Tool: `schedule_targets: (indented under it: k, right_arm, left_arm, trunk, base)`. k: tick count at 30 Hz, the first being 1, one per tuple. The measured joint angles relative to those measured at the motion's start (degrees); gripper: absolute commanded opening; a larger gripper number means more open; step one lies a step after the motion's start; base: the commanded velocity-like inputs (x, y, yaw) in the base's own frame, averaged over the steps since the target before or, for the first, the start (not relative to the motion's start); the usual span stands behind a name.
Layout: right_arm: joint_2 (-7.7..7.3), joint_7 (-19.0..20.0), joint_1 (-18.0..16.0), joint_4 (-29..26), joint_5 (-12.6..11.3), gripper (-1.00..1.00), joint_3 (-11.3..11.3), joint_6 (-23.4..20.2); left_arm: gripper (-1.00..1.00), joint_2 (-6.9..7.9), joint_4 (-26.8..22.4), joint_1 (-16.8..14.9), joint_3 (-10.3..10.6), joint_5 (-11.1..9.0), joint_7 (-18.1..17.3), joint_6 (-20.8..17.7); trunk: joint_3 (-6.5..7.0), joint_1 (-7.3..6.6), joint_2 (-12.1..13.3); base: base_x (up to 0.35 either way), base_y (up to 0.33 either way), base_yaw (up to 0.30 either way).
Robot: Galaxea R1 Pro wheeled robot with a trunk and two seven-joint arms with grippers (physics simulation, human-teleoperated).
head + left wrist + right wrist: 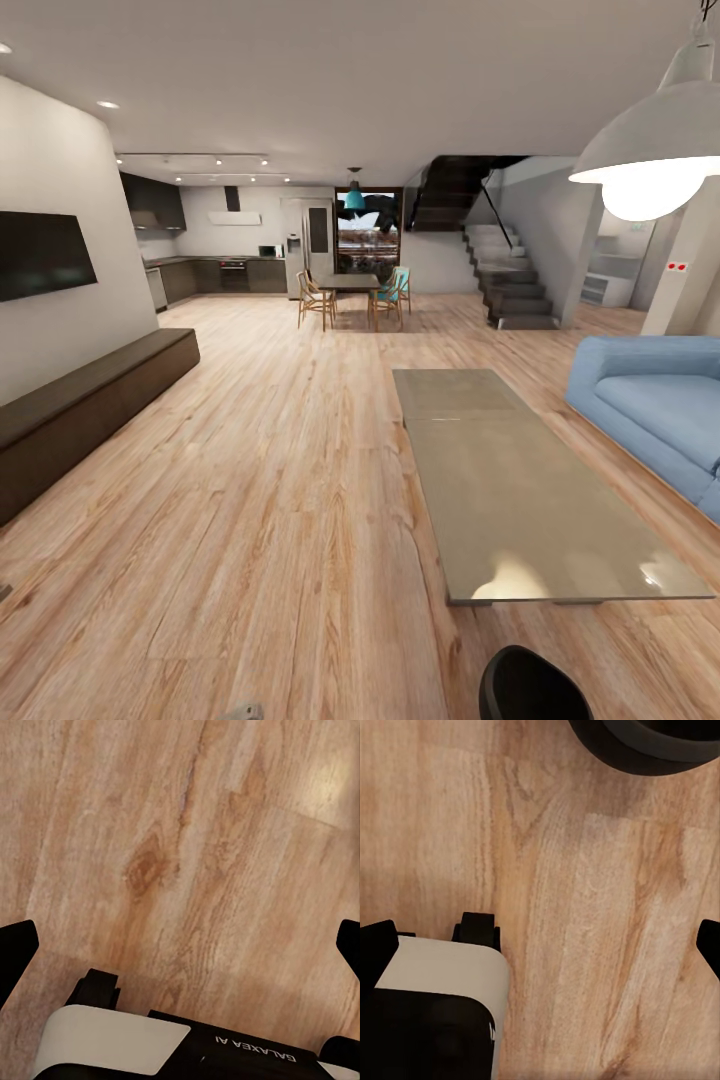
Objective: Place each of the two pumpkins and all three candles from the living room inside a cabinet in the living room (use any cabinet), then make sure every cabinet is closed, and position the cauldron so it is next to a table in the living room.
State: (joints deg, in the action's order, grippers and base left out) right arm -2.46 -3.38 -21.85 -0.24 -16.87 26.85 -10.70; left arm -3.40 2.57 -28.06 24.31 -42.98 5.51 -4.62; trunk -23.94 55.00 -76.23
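I'm in the living room; cauldron [530, 685] on floor near the table [520, 490], cabinet [90, 400] shut; left gripper [180, 945] and right gripper [540, 937] wide, empty; next I'd search for pumpkins, candles.

An open-plan home interior is showing here. A wood-plank floor [280, 480] is running through a living area, where a grey coffee table [520, 490] is standing beside a blue sofa [655, 405] at right, and a wall-mounted television [40, 253] is hanging above a long, low dark cabinet [85, 400] at left. At the far end, a kitchen with dark cupboards [215, 275] and a refrigerator [308, 245] is adjoining a dining table with wooden chairs [350, 292]; a staircase [505, 280] is rising at far right.
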Motion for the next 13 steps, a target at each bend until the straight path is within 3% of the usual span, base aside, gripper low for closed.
schedule_targets:
  k: [13]
  right_arm:
    - [0.0, 0.0, 0.0, 0.0, 0.0, 1.0, 0.0, 0.0]
  left_arm:
    - [1.0, 0.0, 0.0, 0.0, 0.0, 0.0, 0.0, 0.0]
  trunk:
    - [0.0, 0.0, 0.0]
  base:
    - [0.0, 0.0, 0.0]
